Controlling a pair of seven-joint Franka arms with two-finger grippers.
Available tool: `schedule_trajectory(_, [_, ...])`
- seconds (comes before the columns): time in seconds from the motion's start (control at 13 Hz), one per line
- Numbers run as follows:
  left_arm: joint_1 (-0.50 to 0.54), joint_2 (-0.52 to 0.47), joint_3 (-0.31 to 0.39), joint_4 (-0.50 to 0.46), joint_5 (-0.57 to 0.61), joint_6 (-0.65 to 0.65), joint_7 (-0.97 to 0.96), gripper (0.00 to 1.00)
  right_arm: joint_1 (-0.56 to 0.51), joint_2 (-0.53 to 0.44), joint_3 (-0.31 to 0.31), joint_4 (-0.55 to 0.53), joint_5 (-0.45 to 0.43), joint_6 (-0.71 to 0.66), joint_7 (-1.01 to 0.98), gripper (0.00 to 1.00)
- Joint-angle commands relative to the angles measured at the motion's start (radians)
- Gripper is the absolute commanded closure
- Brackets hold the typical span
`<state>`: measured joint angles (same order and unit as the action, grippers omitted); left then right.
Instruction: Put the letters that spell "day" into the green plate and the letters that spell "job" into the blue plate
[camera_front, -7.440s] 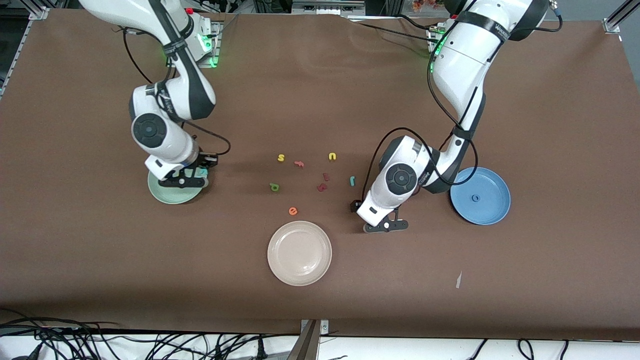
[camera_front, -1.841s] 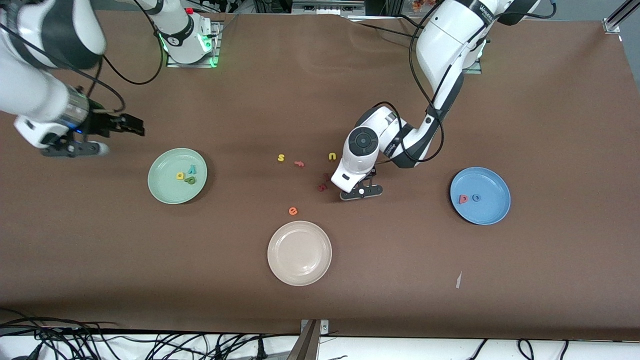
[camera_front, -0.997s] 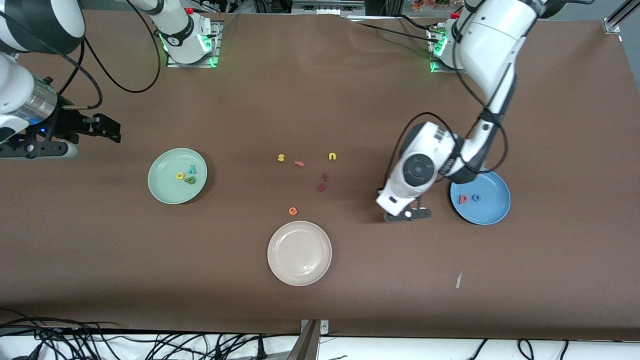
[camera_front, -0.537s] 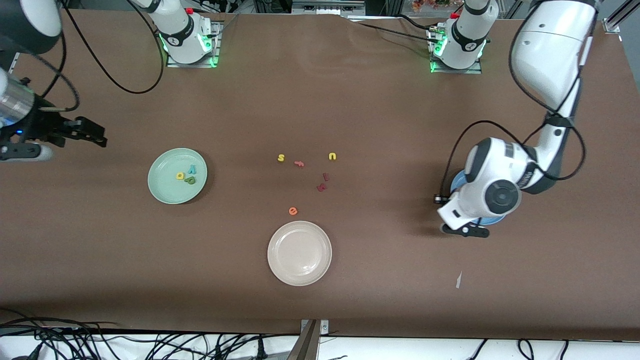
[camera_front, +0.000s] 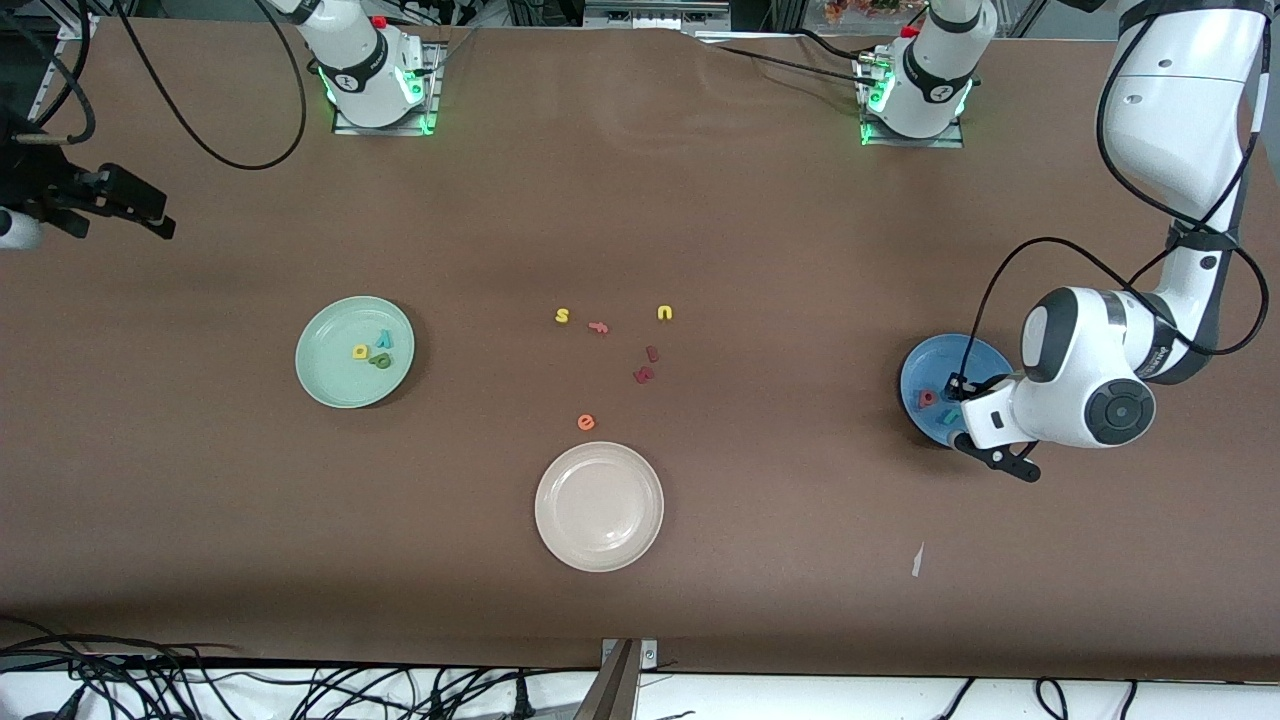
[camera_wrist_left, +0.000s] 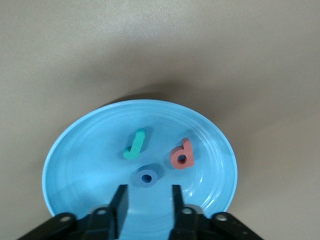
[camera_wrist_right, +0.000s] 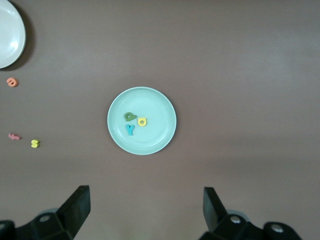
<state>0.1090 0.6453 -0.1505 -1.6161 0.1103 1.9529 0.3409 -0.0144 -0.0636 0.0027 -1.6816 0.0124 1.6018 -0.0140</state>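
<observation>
The blue plate (camera_front: 925, 368) holds the teal "j" (camera_wrist_left: 135, 145), salmon "b" (camera_wrist_left: 181, 155) and blue "o" (camera_wrist_left: 147, 176). My left gripper (camera_wrist_left: 148, 189) hangs low over this plate's rim, open, with nothing between its fingers; the "o" lies just past its fingertips. In the front view the left hand hides part of the plate. The green plate (camera_front: 330, 385) holds the yellow "d" (camera_front: 360, 351), light-blue "y" (camera_front: 384, 339) and dark green "a" (camera_front: 381, 360). My right gripper (camera_wrist_right: 145, 192) is open wide and empty, high over the table's right-arm end, looking down on the green plate (camera_wrist_right: 155, 140).
A cream-white plate (camera_front: 599, 506) lies near the front camera at mid-table. Loose letters lie between the plates: yellow "s" (camera_front: 562, 316), yellow "u" (camera_front: 665, 313), orange "e" (camera_front: 586, 422), a small salmon piece (camera_front: 598, 326) and two dark red pieces (camera_front: 645, 374).
My left gripper carried the teal "j" from mid-table to the blue plate, opened, and the "j" now lies in the plate. The right arm drew up and away from the green plate.
</observation>
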Motion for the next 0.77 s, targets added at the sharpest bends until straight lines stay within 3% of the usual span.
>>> schedule_trajectory(0.0, [0.014,-0.053,-0.001,0.034,0.025,-0.066,0.017,0.00,-0.030,-0.009,0.025,-0.017,0.006,0.009,-0.001,0.00])
schedule_trajectory(0.46, [0.026,-0.088,0.031,0.275,0.025,-0.428,-0.008,0.00,-0.030,0.008,0.011,-0.003,0.011,0.010,-0.004,0.00])
schedule_trajectory(0.69, [0.050,-0.177,0.046,0.266,0.025,-0.453,-0.022,0.00,-0.029,0.011,0.017,-0.003,0.014,0.010,-0.003,0.00])
